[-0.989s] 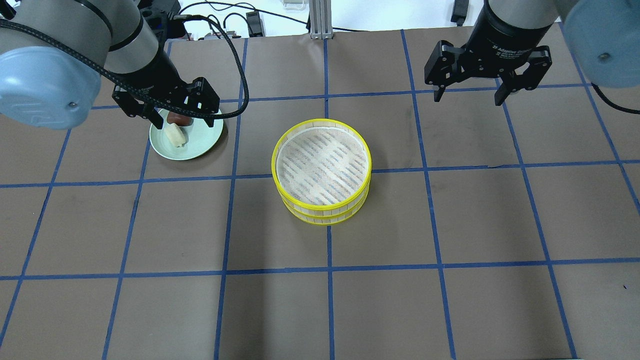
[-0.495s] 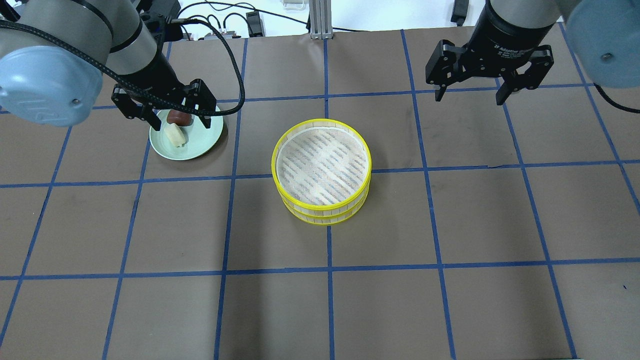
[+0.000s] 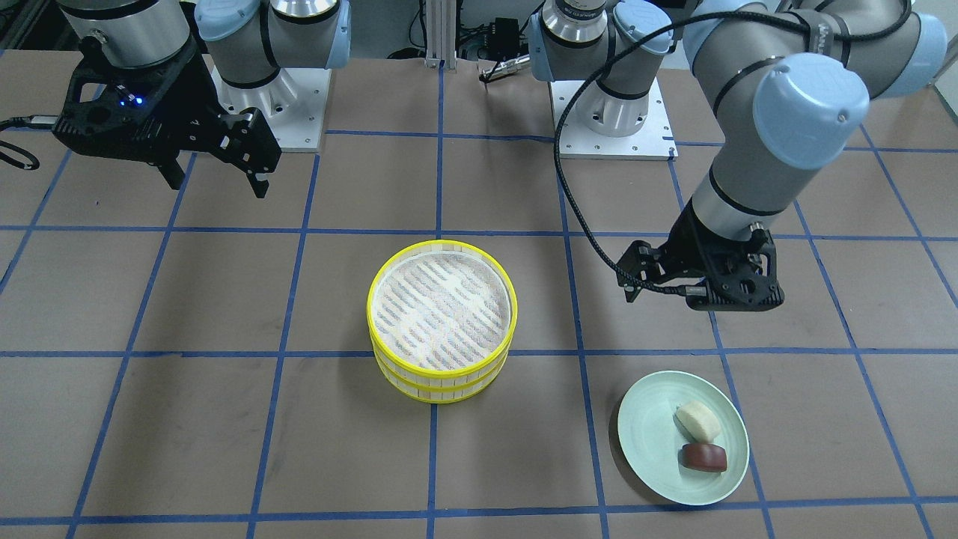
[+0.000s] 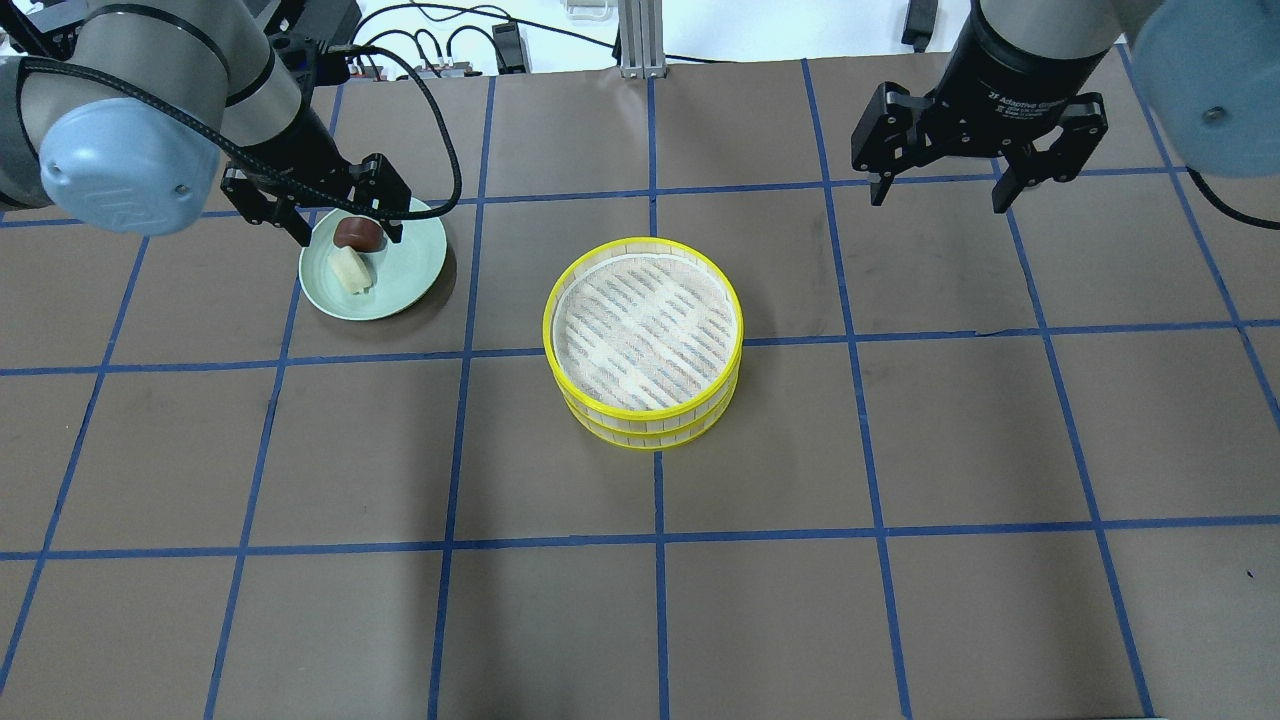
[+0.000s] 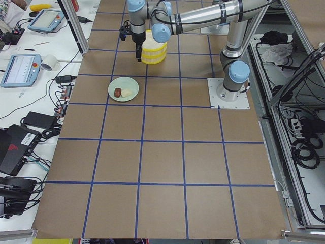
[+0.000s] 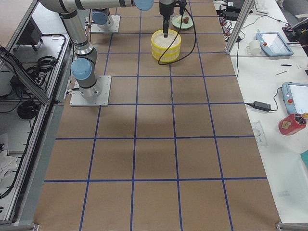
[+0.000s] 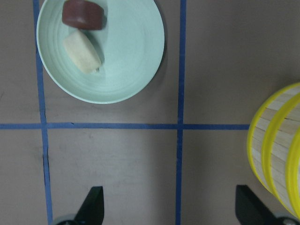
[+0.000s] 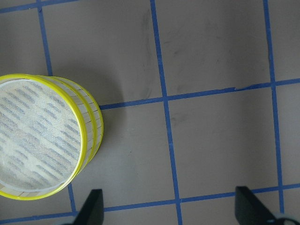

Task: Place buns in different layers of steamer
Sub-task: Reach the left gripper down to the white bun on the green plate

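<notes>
The white bun (image 4: 352,270) and brown bun (image 4: 358,233) lie side by side on the green plate (image 4: 412,268), so the left tool (image 4: 346,223) hangs open near them, likely to pick one, while the right tool (image 4: 937,196) hangs open, well apart from the stacked trays (image 4: 645,426) mid-desk (image 4: 900,450).

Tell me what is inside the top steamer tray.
Nothing: the top tray shows only its striped mesh floor. The cream bun and the brown bun lie on the green plate. The inside of the lower tray is covered by the top one.
</notes>
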